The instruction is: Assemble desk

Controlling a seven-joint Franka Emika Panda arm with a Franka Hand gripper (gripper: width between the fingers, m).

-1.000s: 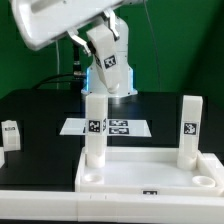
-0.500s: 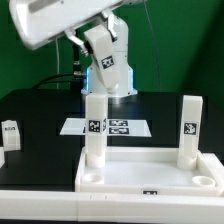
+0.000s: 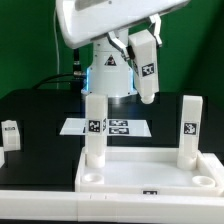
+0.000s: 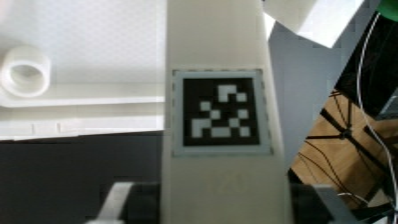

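**Leg held aloft, clear of the tabletop**

Gripper jaws are partly closed on the upper end of a white square leg. The leg hangs free in the air, slightly tilted, with its black-and-white tag facing the exterior camera. The fingers themselves are visible below the arm's bulky white housing. In the wrist view the held leg fills the middle of the picture, its tag square-on.

Behind the held leg in the exterior view stands the robot base, which it partly covers. Well below it lies the marker board, flat on the black table.

The tabletop, a white tray with a raised rim, sits at the near edge of the table. Two legs stand upright in its far corners. The left upright leg is toward the exterior view's left and hides part of the marker board. The right upright leg is toward the exterior view's right. The held leg hangs between these two in the picture, higher than both and touching neither.

The tray's two near corners each show an open round socket. The wrist view catches one such round socket in a corner of the tabletop, beside the held leg.

At the exterior view's left edge a loose white part with a tag rests on the table, well apart from the tray. A green backdrop closes the scene behind.
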